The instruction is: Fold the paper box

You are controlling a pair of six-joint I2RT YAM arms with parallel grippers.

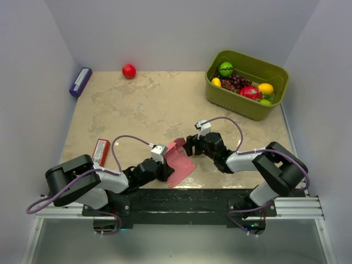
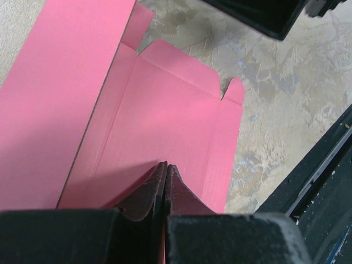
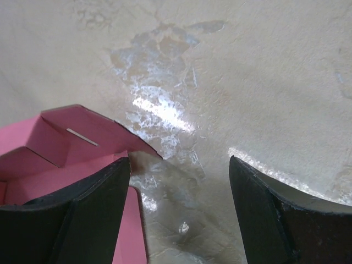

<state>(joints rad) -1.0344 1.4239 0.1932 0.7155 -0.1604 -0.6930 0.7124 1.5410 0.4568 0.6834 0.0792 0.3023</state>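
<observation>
A single pink paper box (image 1: 180, 162) lies partly folded at the near edge of the table (image 1: 148, 104), one flap raised, between the two grippers. The left gripper (image 1: 164, 168) has its jaws pinched tight on the box's near panel, while the right gripper (image 1: 190, 145) stands with jaws wide apart just beside the raised flap, holding nothing. Elsewhere sit one red ball (image 1: 128, 71), one purple case (image 1: 80, 81), one red flat packet (image 1: 100, 152) and one green basket (image 1: 237, 104) of fruit.

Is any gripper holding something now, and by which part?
The left gripper pinches the paper box by one panel's edge; the right gripper is open, holding nothing.
</observation>
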